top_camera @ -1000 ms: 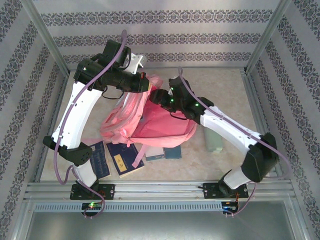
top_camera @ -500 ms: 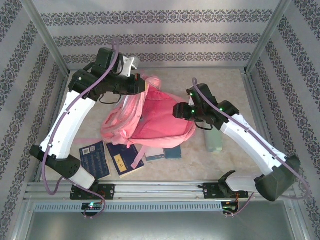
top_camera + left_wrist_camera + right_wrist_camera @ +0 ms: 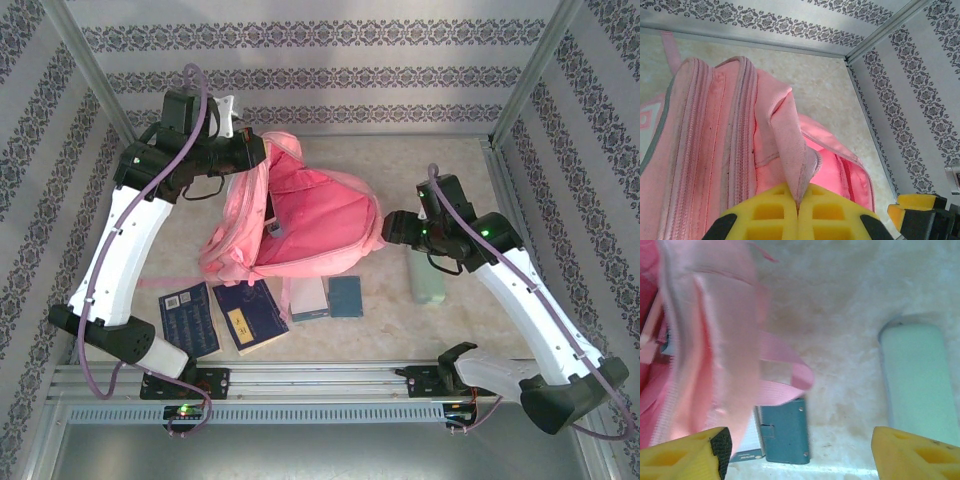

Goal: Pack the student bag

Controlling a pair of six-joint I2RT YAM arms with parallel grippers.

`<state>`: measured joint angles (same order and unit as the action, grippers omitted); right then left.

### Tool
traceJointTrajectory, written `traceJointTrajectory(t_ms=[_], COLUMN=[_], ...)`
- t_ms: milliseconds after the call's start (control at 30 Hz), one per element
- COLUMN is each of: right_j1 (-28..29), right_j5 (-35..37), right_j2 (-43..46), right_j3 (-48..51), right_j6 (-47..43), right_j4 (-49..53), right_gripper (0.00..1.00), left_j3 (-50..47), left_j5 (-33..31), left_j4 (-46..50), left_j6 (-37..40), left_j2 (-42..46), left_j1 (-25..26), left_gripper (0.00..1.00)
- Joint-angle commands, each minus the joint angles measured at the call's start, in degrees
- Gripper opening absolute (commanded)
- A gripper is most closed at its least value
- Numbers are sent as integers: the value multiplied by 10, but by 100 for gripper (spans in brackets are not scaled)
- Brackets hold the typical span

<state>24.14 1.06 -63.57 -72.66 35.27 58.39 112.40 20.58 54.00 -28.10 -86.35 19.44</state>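
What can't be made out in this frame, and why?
Top view: inside the bag, one dark item near the rim is too small to identify.
Top view: print on the books, too small.
Right wrist view: bag edge blurred; mint case, near end hidden behind a finger of the open right gripper.
Left wrist view: bag opening hidden by the fold the shut left gripper pinches.

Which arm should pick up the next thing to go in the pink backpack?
Probably the right. The right fingers are open and free, near the pale green case. The left fingers are pinching the student bag fabric, holding it open.
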Motion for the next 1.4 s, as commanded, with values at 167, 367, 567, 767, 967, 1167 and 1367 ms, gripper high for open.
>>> traceJointTrajectory(t_ms=[167, 367, 567, 767, 967, 1167, 1367], right_j1=[-87, -111, -141, -181, -164, -156, -149], right_j5=[57, 84, 82, -56, -110, -27, 0], right_j2=[-49, -110, -178, -185, -176, -178, -229], right_j3=[97, 186, 224, 278, 284, 285, 275], right_j6=[-47, -45, -51, -26, -1, 2, -8], right_j4=[47, -46, -103, -189, -200, -145, -153], right_gripper=[98, 98, 98, 98, 98, 98, 98], left_j3=[-30, -45, -58, -77, -91, -96, -102], left_j5=[38, 72, 89, 99, 105, 113, 120], left_j4=[-138, -155, -165, -174, -180, -184, -186], left_j6=[-29, -40, -48, -50, -52, -56, -65], left_j2=[30, 30, 29, 41, 46, 49, 50], left_j1=[-7, -7, -7, -7, -7, -7, -7], left_gripper=[0, 0, 0, 0, 0, 0, 0])
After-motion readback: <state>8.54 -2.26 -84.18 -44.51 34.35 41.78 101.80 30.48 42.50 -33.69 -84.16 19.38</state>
